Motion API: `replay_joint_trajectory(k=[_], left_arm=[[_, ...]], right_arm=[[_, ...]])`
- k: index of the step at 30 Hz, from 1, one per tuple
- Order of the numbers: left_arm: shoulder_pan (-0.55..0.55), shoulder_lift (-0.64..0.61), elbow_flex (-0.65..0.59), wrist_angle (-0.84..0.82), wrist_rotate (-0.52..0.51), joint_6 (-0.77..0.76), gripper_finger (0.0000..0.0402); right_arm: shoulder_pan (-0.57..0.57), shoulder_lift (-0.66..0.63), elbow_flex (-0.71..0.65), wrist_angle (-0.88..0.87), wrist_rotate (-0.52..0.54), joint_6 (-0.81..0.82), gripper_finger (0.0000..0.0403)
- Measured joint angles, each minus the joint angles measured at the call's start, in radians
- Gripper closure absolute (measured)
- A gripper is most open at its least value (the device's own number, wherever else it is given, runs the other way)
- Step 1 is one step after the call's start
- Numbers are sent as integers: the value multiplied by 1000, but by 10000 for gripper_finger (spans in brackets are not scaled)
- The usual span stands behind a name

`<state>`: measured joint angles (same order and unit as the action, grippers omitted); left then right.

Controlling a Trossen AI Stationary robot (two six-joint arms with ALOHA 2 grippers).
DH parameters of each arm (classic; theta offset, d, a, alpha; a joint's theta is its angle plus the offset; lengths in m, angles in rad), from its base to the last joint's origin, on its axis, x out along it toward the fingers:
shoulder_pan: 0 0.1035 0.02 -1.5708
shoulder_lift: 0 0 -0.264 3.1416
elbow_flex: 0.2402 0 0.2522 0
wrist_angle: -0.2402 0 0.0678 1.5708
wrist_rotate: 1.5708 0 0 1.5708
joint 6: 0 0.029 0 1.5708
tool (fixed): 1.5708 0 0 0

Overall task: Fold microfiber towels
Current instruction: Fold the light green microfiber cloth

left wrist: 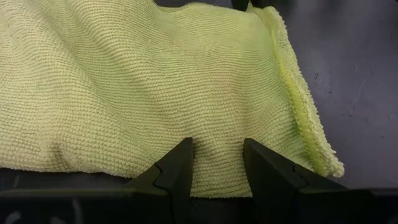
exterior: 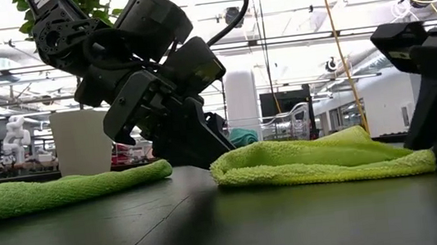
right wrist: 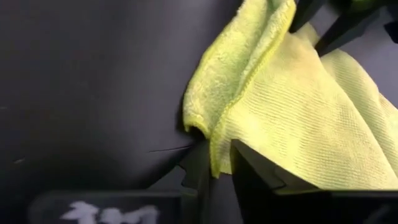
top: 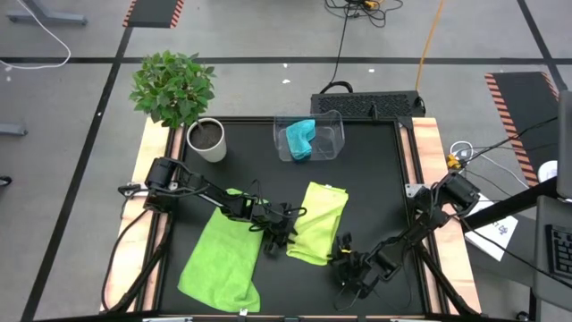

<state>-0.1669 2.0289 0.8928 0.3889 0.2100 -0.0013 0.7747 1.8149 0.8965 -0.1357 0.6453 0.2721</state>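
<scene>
A lime-green microfiber towel lies folded in the middle of the black table, bunched a little high in the low view. My left gripper is at its left edge and my right gripper at its near right corner; only the right is shut on the cloth. A second lime-green towel lies spread flat at the near left. A turquoise towel sits crumpled inside the clear bin at the far side. My left gripper is open over the folded towel's left edge, coming from the table's left and slanting down. The cloth lies slack on the table beyond the fingertips. My right gripper pinches the towel's hemmed edge at the near right corner between its two fingers, slanting down from the table's near right. Beside the hold a flap of cloth is doubled over; the towel rests on the table.
A potted plant stands at the table's far left corner. Wooden rails run along the table's left and right sides. Bare black tabletop lies to the right of the folded towel.
</scene>
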Motion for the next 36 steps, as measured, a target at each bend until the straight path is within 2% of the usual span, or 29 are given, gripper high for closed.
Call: replay_joint_trajectory(k=[4,9,16,24,29,36], left_arm=[[0,0,0,-1,0,0,257],[0,0,0,-2,0,0,257],[0,0,0,-3,0,3,257],[0,0,0,-3,-1,6,257],[0,0,0,-4,-1,6,257],[0,0,0,-4,-1,0,257]], right_arm=[[-14,0,0,11,-22,-9,395],[-15,-6,59,18,-126,-13,401],[19,-5,138,-44,-152,34,402],[25,-5,142,-33,-205,90,401],[24,-8,142,1,-254,91,362],[24,-47,142,-4,-256,109,249]])
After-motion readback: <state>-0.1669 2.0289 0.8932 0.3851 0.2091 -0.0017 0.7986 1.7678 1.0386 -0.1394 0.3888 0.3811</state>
